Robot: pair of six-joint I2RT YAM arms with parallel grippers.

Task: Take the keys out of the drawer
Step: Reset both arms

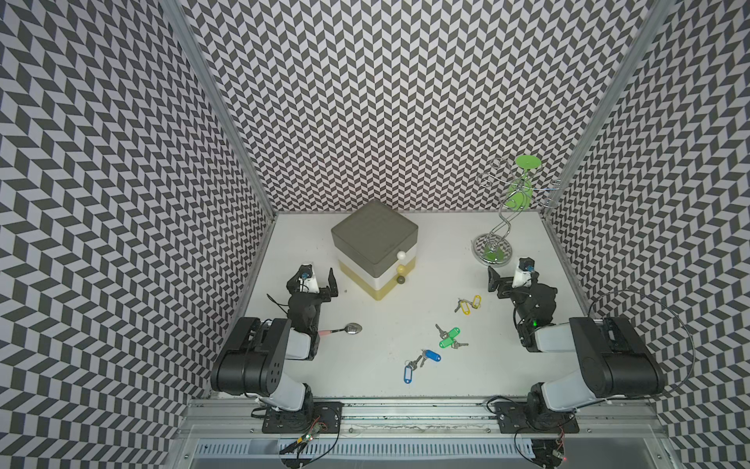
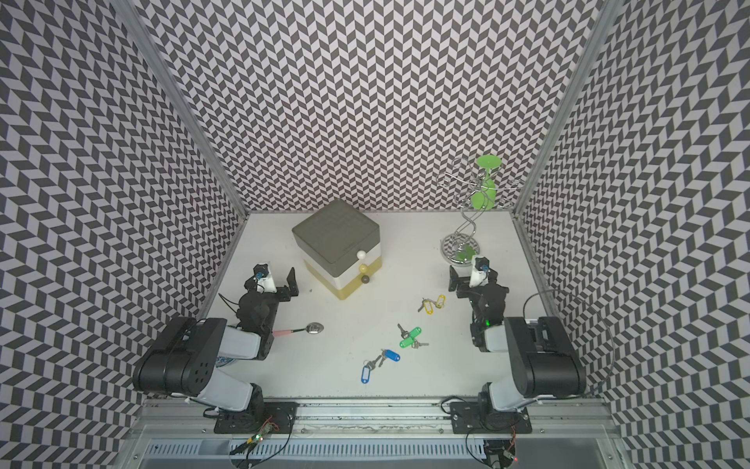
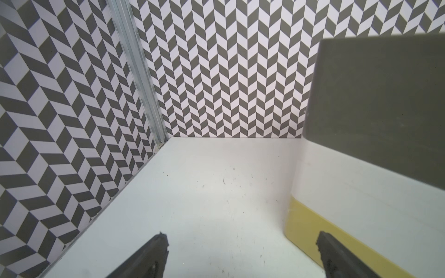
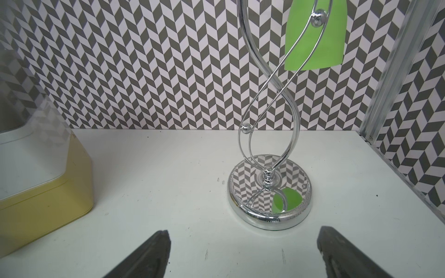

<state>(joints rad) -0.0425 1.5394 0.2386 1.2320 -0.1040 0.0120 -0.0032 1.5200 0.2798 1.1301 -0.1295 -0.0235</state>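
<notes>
Three bunches of keys lie on the white table, in both top views: yellow-tagged keys (image 1: pixel 468 304) (image 2: pixel 432 304), green-tagged keys (image 1: pixel 449 338) (image 2: pixel 410 338) and blue-tagged keys (image 1: pixel 422 363) (image 2: pixel 381 363). The drawer unit (image 1: pixel 375 247) (image 2: pixel 337 243) stands at the back with all its drawers pushed in. My left gripper (image 1: pixel 313 281) (image 3: pixel 242 237) is open and empty just left of the unit (image 3: pixel 373 96). Farther right, my right gripper (image 1: pixel 513 280) (image 4: pixel 243 233) is open and empty too, pointing at the lamp base, with the yellow-tagged keys to its left.
A chrome lamp (image 1: pixel 493 247) (image 4: pixel 269 202) with a green shade stands at the back right. A pink-handled spoon (image 1: pixel 345 329) lies beside the left arm. Patterned walls close in three sides of the table (image 1: pixel 365 385).
</notes>
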